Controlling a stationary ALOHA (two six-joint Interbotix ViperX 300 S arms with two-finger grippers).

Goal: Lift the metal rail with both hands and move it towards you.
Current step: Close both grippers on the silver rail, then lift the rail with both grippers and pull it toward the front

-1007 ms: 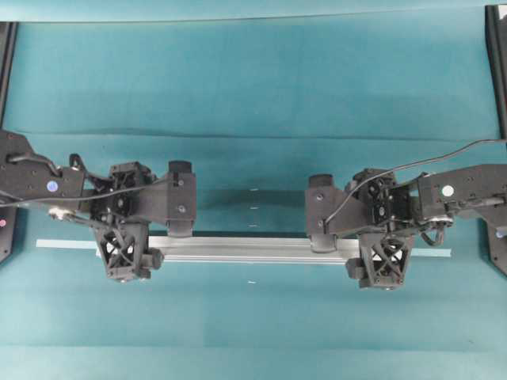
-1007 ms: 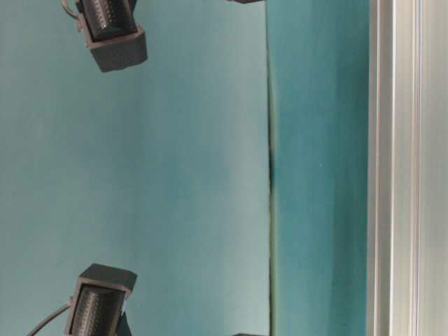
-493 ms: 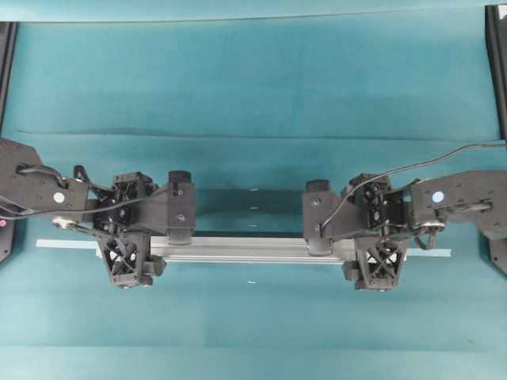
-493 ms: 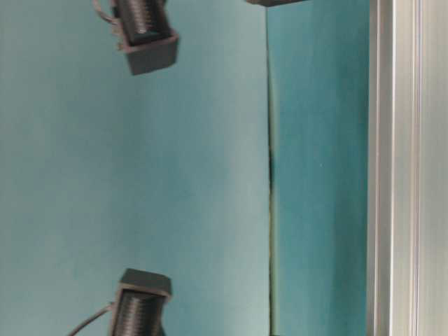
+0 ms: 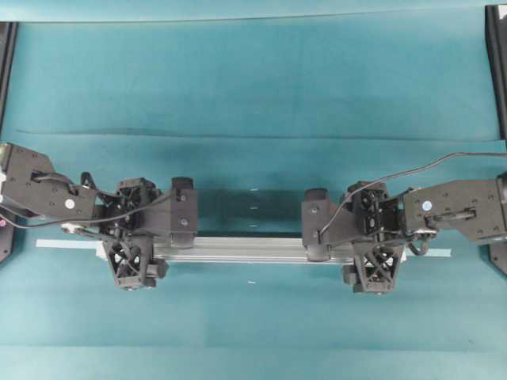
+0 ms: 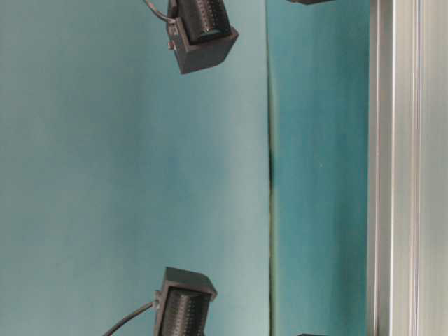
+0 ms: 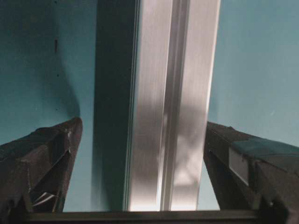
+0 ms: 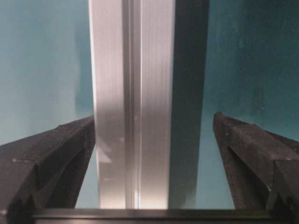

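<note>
Metal rail (image 5: 249, 248) flat on teal tabletop (image 5: 253, 87), straddled off-centre by spread left tool (image 7: 140, 175) and spread right tool (image 8: 154, 163), neither pinching. Risk: uneven closing, skewing or dropping one end.

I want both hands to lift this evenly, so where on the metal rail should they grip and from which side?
Grip the metal rail near each end, from above, fingers straddling its narrow width and closing on the long side faces. It lies flat and long, so spaced grips keep it level. The left hand and right hand already sit open around it.
</note>
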